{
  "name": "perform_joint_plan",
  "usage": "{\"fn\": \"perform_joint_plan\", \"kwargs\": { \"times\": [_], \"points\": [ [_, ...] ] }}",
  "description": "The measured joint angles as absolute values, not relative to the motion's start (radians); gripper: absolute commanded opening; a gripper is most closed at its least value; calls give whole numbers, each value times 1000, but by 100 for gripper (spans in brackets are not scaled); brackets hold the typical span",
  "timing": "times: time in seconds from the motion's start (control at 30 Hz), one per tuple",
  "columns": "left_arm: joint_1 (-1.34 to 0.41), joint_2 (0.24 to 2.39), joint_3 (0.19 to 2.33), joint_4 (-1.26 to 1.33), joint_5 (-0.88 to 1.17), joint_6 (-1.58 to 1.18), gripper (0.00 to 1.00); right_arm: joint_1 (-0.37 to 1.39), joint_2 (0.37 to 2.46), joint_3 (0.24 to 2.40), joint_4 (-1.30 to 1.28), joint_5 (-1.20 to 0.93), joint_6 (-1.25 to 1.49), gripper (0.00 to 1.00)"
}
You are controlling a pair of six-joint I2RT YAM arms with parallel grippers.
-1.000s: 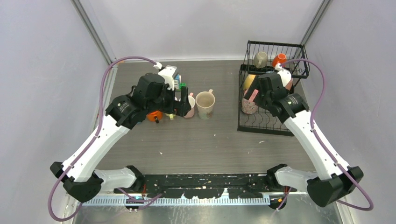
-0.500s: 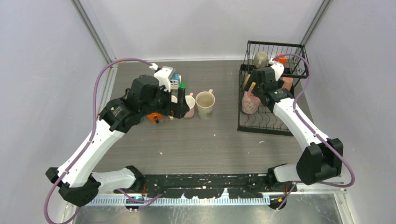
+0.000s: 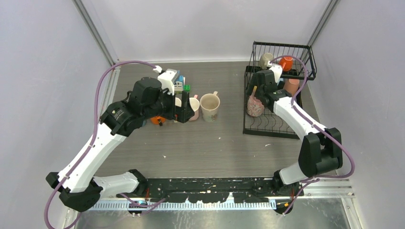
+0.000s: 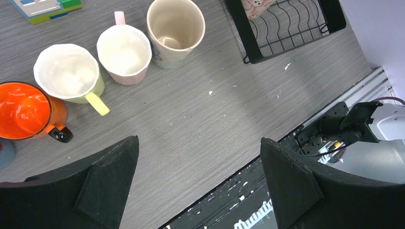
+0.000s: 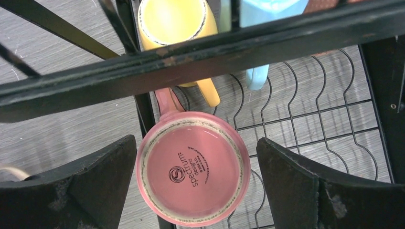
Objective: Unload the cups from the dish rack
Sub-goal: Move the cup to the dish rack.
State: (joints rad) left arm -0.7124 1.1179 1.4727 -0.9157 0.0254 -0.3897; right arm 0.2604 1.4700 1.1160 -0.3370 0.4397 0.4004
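Gripper shift: right gripper has swung in over the upturned pink mug; jaws wide, nothing held.

Over the last second the right arm folded its elbow in and pushed its wrist deeper into the dish rack. The pink mug now sits base-up on the rack's wire floor directly under the gripper. It is framed by the two spread fingers, but whether they reach its sides I cannot tell. Just ahead of the gripper, past the rack's upper bar, are a yellow mug and a light blue mug. The left gripper, also wide open and empty, has barely moved. It hangs above the worktop, with four unloaded mugs ahead of it: orange, cream, pale pink and beige. My reading: the next pick is lined up, closing on the pink mug comes next, and several cups remain racked.
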Motion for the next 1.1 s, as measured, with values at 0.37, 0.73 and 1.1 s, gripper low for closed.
{"fn": "perform_joint_plan", "kwargs": {
  "times": [0.37, 0.73, 1.1],
  "points": [
    [-712, 1118, 1473, -916, 48, -403, 100, 261, 1495, 1116, -323, 430, 379, 100],
    [-712, 1133, 1473, -916, 64, -414, 100, 261, 1501, 1116, -361, 407, 377, 100],
    [-712, 1137, 1473, -912, 73, -419, 100, 260, 1461, 1112, -467, 387, 399, 100]
  ]
}}
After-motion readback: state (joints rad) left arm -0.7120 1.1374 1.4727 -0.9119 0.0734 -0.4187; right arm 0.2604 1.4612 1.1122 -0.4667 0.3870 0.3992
